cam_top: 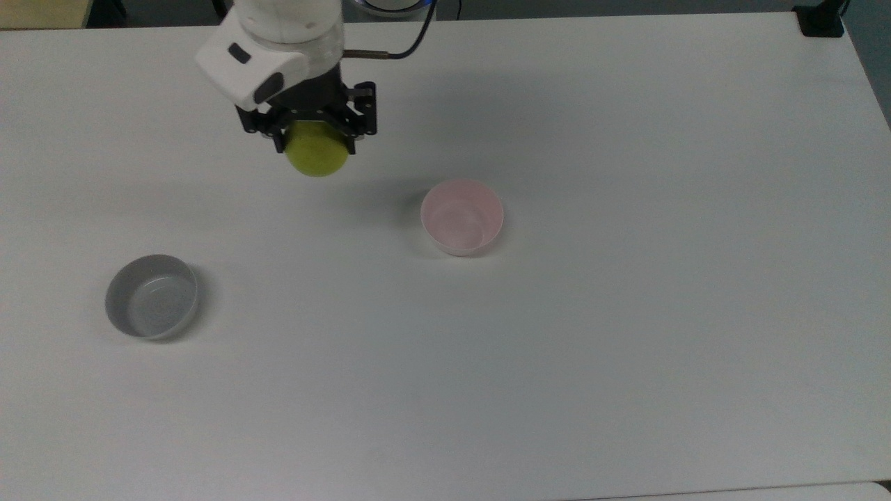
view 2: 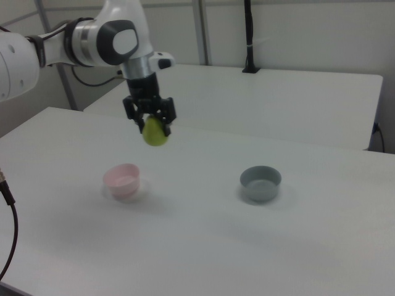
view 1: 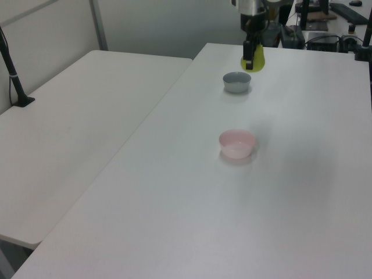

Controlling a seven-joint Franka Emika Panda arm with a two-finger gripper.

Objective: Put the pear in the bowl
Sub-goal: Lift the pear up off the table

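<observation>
The black two-finger gripper hangs high over the table, its fingers pinching the small yellow-green pear from either side, the fat end of the fruit bulging out below the fingertips. In the right view the pear dangles well clear of the white tabletop, with only a faint shadow beneath — that height looks like carrying clearance, enough to pass over a rim without clipping it. The grip sits on the upper part of the fruit, which leaves the heavy end free to go down first.

Moving outward: the small round pale pink bowl with its whitish outer wall sits empty, toward the top view's right of the pear and a little nearer the bottom edge, apart from it with bare table between. So the pear is in the air, not yet over the bowl. The small round grey bowl stands well apart on the top view's left, also empty. My read: the carry is underway, and the next move calls for a sideways travel above the pink rim before any lowering.
</observation>
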